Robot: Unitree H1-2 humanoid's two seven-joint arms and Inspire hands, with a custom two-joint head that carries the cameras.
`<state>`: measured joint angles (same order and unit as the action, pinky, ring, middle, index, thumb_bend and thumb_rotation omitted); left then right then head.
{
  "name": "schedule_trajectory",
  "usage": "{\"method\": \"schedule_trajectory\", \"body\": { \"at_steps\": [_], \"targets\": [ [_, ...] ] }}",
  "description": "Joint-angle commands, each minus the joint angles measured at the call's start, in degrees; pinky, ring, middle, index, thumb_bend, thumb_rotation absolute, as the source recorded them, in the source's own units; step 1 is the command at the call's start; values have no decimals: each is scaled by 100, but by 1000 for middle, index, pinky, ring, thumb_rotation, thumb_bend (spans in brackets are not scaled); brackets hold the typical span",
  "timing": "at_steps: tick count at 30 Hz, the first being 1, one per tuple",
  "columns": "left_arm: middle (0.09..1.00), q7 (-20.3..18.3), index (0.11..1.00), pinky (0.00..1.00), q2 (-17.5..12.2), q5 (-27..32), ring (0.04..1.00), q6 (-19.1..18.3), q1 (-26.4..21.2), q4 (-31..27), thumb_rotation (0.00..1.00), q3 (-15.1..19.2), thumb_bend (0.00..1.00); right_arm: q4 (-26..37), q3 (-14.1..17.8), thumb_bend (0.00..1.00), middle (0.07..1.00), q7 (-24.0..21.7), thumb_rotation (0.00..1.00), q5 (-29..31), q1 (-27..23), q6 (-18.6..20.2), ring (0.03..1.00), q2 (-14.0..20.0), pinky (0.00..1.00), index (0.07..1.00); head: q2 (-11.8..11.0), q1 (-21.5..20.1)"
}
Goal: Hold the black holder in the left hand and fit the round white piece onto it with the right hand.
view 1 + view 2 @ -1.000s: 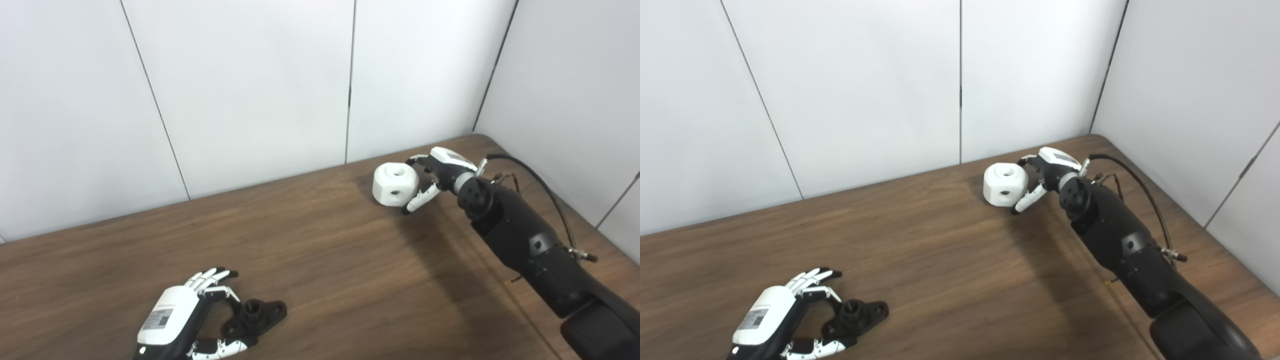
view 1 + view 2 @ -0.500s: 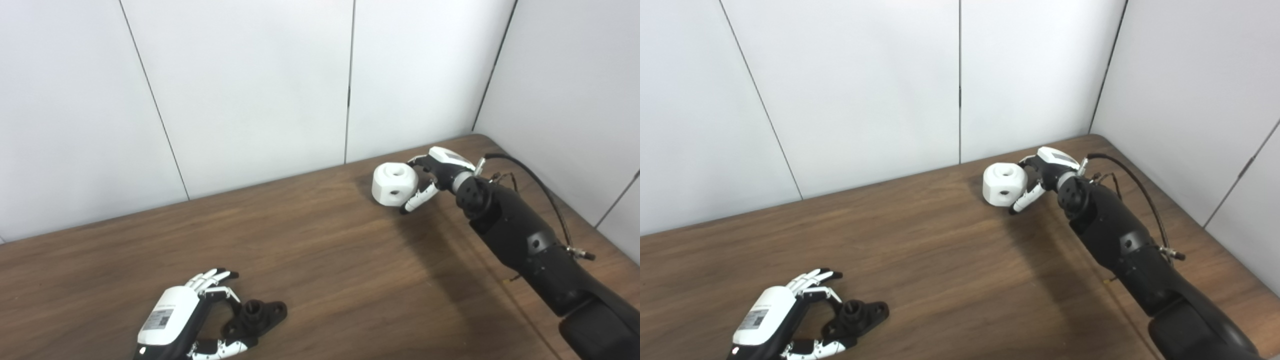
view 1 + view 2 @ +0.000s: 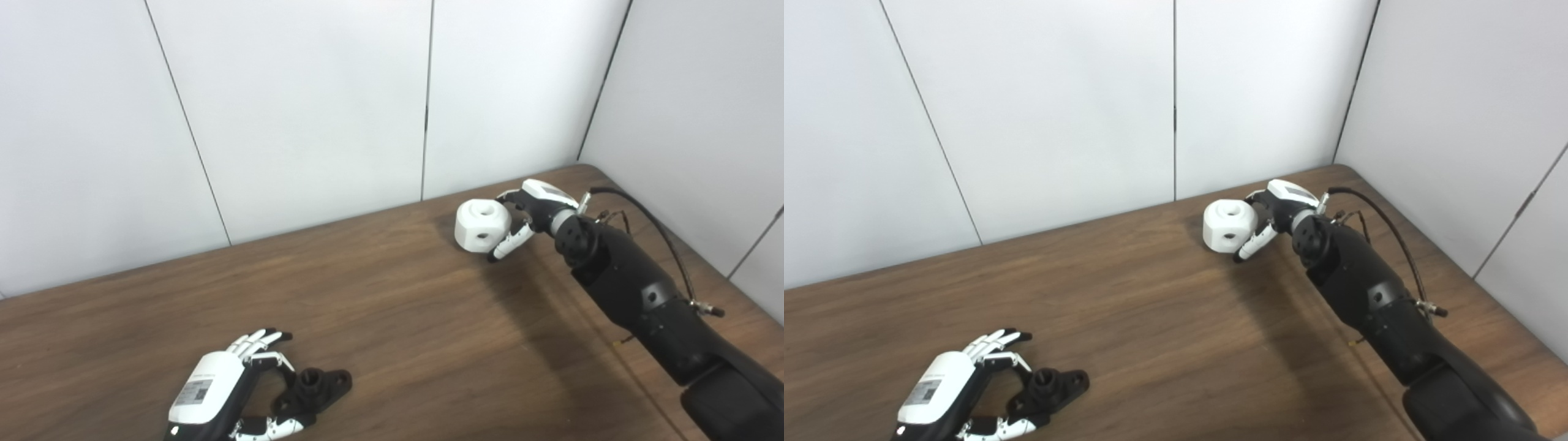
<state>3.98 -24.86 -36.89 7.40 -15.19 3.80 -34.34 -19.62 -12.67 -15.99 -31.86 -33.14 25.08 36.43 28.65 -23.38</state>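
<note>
since a second ago the right hand [image 3: 531,207] is edging a little further left along the far side of the brown wooden table [image 3: 398,306], nudging the round white plastic piece with a hole in its top [image 3: 482,225] very slightly the same way, while the left hand [image 3: 229,389] and its part are staying put. the right hand is cupping the white piece from its right side, thumb low against the near face and fingers curling round the back, though whether the grip is truly closing or only touching is hard to tell from here. the piece is sitting on the table at the far right, near the wall corner. the left hand is lying at the near left edge, fingers spread and curved loosely around the small black plastic holder with a raised round boss and flat ears [image 3: 313,387], which is resting on the wood just beside the fingertips; it is not yet lifting it. both parts are looking like rigid, light printed plastic, smooth enough to slip under hard fingertips, so the white piece is probably best taken across its faceted sides, leaving the top hole free, and the holder by its flat ears, keeping the boss clear for the fit.
</note>
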Motion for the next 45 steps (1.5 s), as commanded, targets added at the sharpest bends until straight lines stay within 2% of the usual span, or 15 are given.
{"method": "schedule_trajectory", "body": {
  "at_steps": [1, 15, 24, 25, 26, 27, 29, 33, 45],
  "targets": [
    [871, -1184, 487, 926, -105, -417, 921, -144, 570, 270, 51, -641, 522, 88, -149, 891, 942, -243, 245, 177, -287, -234, 890, -227, 714, 843, 15, 14],
    [873, -1186, 486, 937, -64, -386, 924, -170, 571, 295, 51, -638, 522, 56, -214, 891, 932, -232, 245, 107, -324, -264, 891, -333, 720, 834, 28, 38],
    [871, -1142, 486, 923, -77, -413, 917, -127, 578, 284, 51, -647, 522, -45, -186, 824, 862, 266, 188, -79, -248, -390, 829, -511, 682, 687, 78, 89],
    [871, -1139, 486, 924, -77, -430, 917, -128, 577, 283, 52, -652, 522, -87, -186, 803, 841, 419, 162, -134, -238, -460, 816, -543, 688, 642, 78, 89],
    [870, -1141, 486, 923, -80, -441, 916, -132, 576, 275, 52, -655, 522, -113, -187, 666, 817, 524, 150, -170, -233, -505, 800, -564, 688, 567, 103, 137],
    [869, -1150, 486, 922, -83, -436, 915, -136, 576, 267, 52, -654, 522, -156, -182, 596, 804, 681, 144, -201, -220, -596, 792, -598, 688, 529, 103, 137],
    [871, -1161, 486, 926, -87, -424, 917, -145, 578, 256, 52, -651, 522, -208, -179, 537, 765, 867, 133, -220, -199, -718, 771, -638, 693, 493, 103, 137],
    [871, -1178, 487, 932, -101, -407, 917, -172, 590, 231, 51, -640, 522, -394, -181, 521, 730, 1200, 130, -240, -172, -1037, 750, -728, 694, 482, 109, 174],
    [864, -1053, 486, 914, -88, -439, 906, -132, 619, 251, 52, -663, 523, -384, -179, 521, 731, 1297, 130, -227, -71, -1085, 750, -805, 695, 483, 167, 244]
  ]
}}
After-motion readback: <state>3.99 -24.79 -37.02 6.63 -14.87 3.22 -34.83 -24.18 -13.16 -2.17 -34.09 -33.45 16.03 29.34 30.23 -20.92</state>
